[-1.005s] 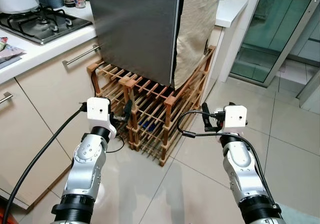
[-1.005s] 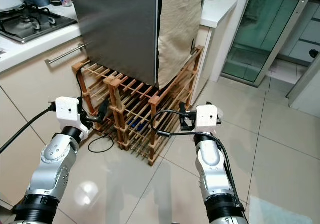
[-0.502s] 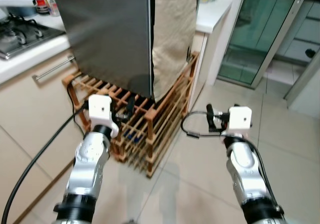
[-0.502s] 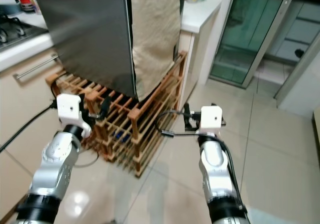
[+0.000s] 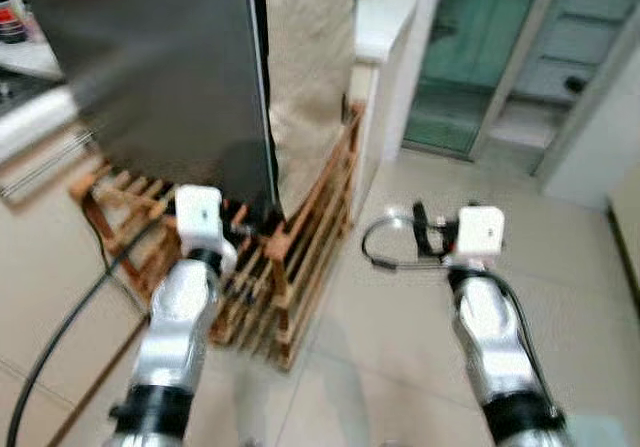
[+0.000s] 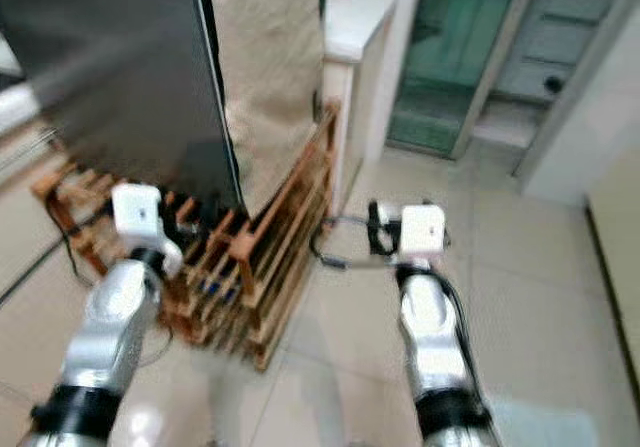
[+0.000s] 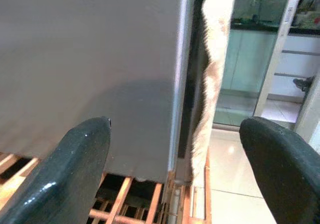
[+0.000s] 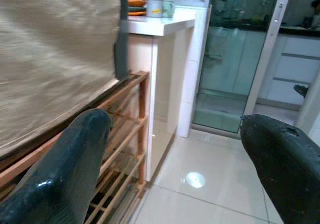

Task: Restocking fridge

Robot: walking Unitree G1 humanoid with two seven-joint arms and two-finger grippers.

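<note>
1. The grey fridge (image 5: 160, 67) stands shut on a wooden rack (image 5: 300, 257), a beige cloth (image 5: 310, 57) hanging down its side.
2. The left gripper (image 7: 175, 179) hovers released, empty, facing the fridge door's lower edge.
3. The right gripper (image 8: 175, 174) hangs released, empty, above the floor tiles (image 5: 400, 347), near the white counter (image 8: 160, 26).

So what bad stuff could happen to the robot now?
1. The left gripper is close to the wooden rack under the grey fridge, so it might bump or snag on the slats.
2. A black cable hangs from the left arm beside the rack and could catch on it.
3. The head views are blurred, so aiming at the fridge may be harder, and the shiny floor might be slippery.
</note>
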